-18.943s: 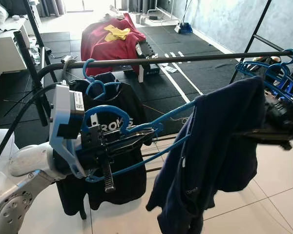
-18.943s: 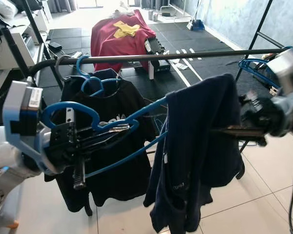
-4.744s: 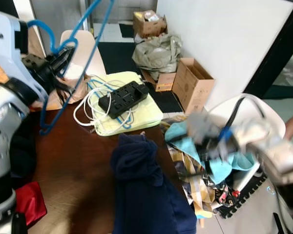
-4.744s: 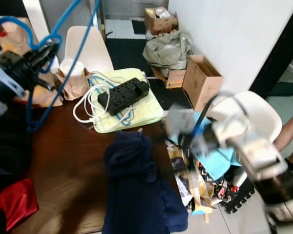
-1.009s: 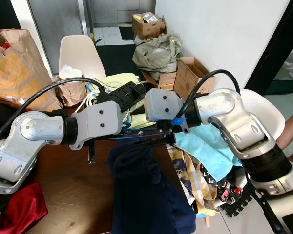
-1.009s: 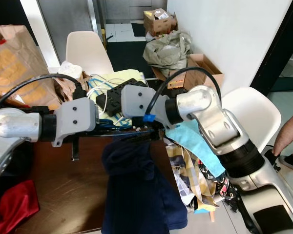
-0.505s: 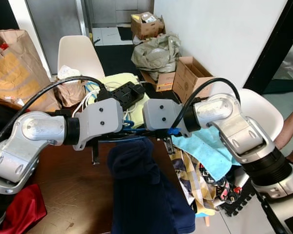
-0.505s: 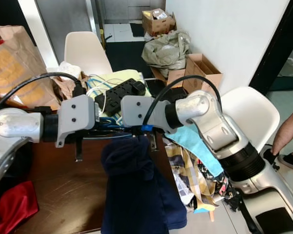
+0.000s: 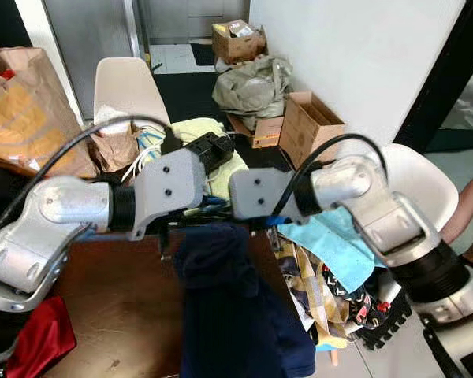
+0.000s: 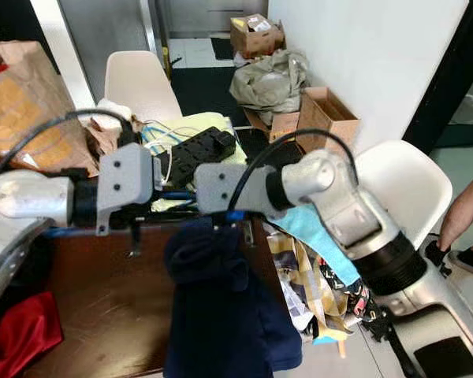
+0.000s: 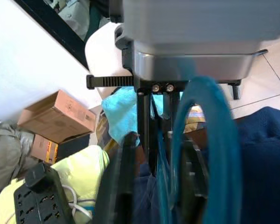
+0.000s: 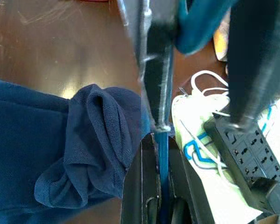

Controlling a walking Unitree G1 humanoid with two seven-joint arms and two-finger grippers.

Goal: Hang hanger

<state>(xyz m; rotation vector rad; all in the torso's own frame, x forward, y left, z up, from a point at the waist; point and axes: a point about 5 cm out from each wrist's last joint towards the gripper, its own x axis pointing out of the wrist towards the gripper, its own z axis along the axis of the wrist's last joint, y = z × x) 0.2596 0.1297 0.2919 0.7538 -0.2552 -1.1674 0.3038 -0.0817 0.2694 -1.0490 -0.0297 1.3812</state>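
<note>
The right end effector (image 12: 159, 205) was clenched on a thin blue bar of the hanger (image 12: 161, 154), which ran between its fingers just above the navy shirt (image 12: 70, 154). The left end effector (image 11: 156, 154) faced it, the hanger's thick blue loop (image 11: 213, 154) crossing beside its fingers; whether those fingers pinched the hanger or stood loose around it could not be told. Both arms met over the far end of the brown bench (image 9: 102, 315), where the shirt lay bunched and spilling over the side. Beyond it sat a black power strip (image 10: 193, 153) on a yellow-green cloth (image 10: 213, 126).

To do this step well, I judged the hanger should be kept level between both end effectors and worked into the collar one shoulder at a time, with the fabric spread first so the bar would not snag in the folds.
</note>
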